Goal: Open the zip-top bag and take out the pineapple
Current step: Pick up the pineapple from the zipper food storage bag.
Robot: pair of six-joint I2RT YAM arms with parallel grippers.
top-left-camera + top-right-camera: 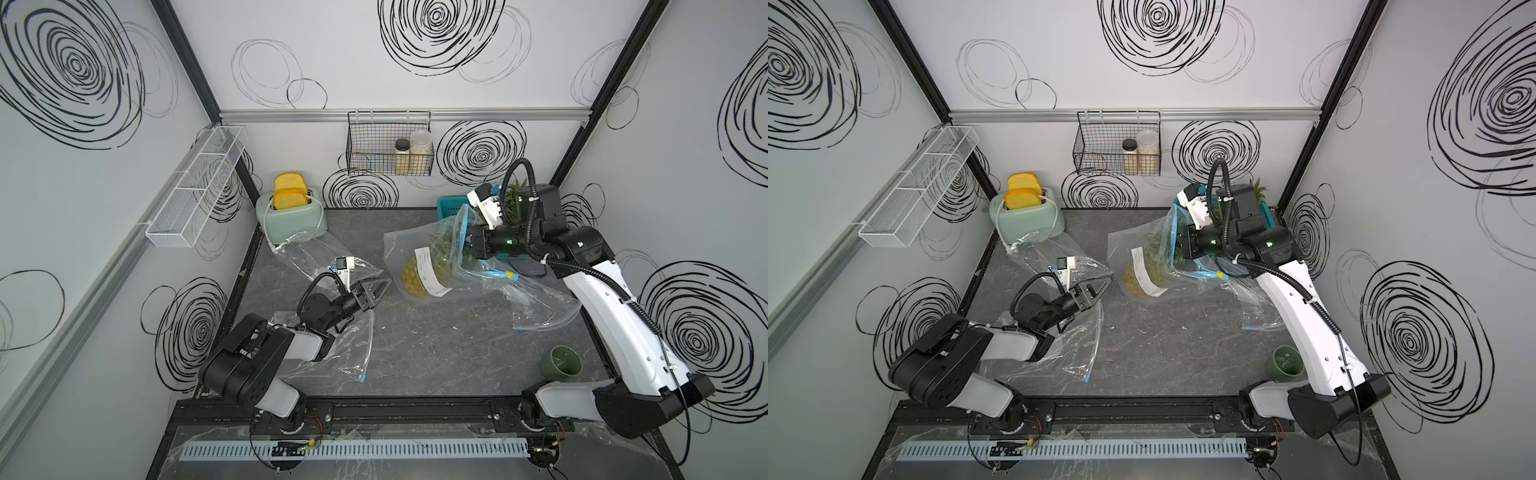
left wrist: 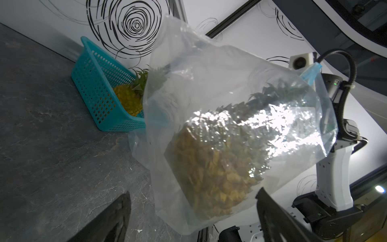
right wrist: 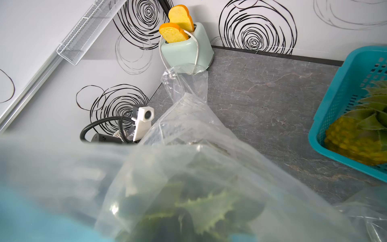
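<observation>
In both top views your right gripper (image 1: 468,240) is clenched on the blue zip rim of the zip-top bag (image 1: 409,249), with its fingertips lost behind the plastic. The pineapple (image 1: 417,279) sits inside that bag, over the table (image 1: 436,357), right of its middle. A white label (image 1: 429,270) on the bag carries print too small to read. Your left gripper (image 1: 380,289) hangs released, jaws wide, just short of the bag. The table is dark grey marbled stone, and the walls (image 1: 311,50) are white with black scribbled swirls.

In the left wrist view, glare on the plastic washes out the label. The bag also hides part of a teal basket (image 2: 98,90) holding a second pineapple (image 2: 126,99).

In the right wrist view, blurred plastic fills the foreground and only the crown's leaves show through. The basket is cut off at the frame's edge. A mint toaster (image 3: 186,50) stands in the corner.
</observation>
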